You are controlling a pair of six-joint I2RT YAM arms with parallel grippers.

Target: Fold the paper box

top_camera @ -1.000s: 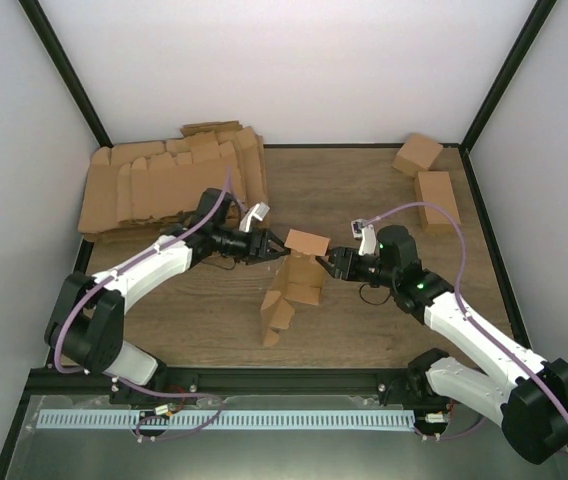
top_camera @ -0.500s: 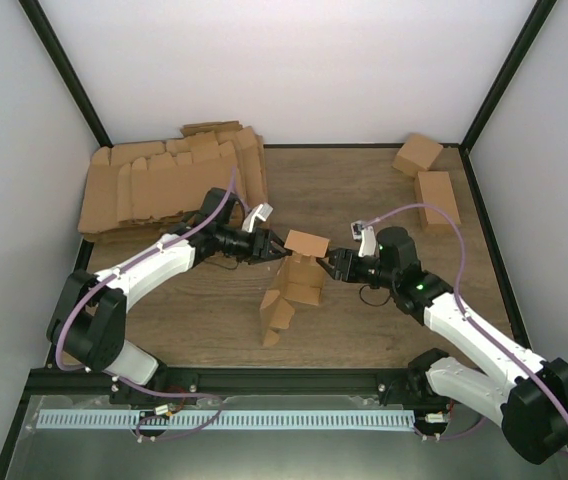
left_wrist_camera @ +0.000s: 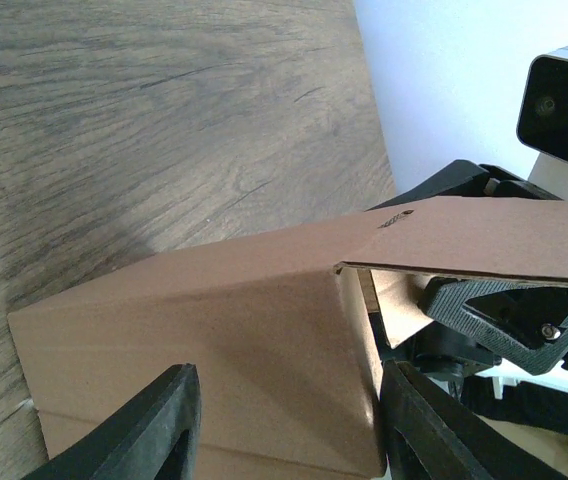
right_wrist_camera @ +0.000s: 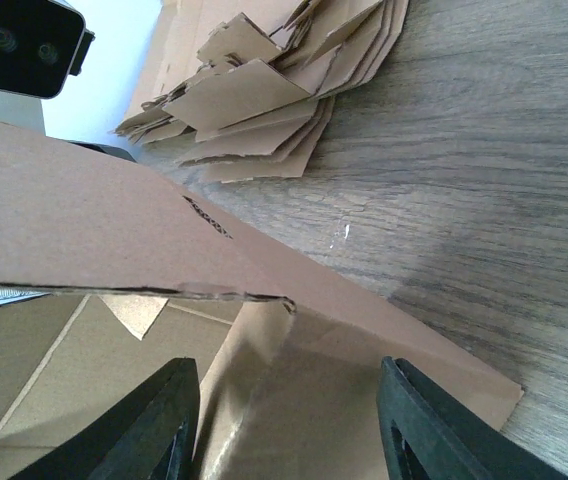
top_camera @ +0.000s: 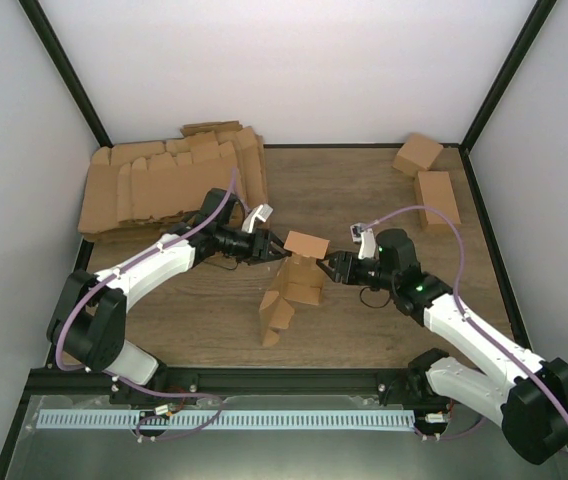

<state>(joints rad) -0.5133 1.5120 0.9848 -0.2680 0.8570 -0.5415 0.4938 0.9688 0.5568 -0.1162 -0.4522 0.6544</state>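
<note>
The paper box (top_camera: pixel 302 270) is a partly folded brown cardboard piece at the table's middle, with one panel raised on top and loose flaps (top_camera: pixel 276 315) trailing toward the near edge. My left gripper (top_camera: pixel 275 250) is at its left side, jaws half open. In the left wrist view the box wall (left_wrist_camera: pixel 224 340) lies between and beyond the open gripper (left_wrist_camera: pixel 289 430). My right gripper (top_camera: pixel 333 266) is at the box's right side, also open. In the right wrist view the box's inner fold (right_wrist_camera: pixel 294 390) fills the gap of the open gripper (right_wrist_camera: pixel 289 420).
A big pile of flat cardboard blanks (top_camera: pixel 164 180) lies at the back left and shows in the right wrist view (right_wrist_camera: pixel 284 90). Two folded boxes (top_camera: pixel 417 153) (top_camera: pixel 436 198) sit at the back right. Black frame posts stand at the corners.
My right gripper has barely moved. The left gripper and the box have barely moved.
</note>
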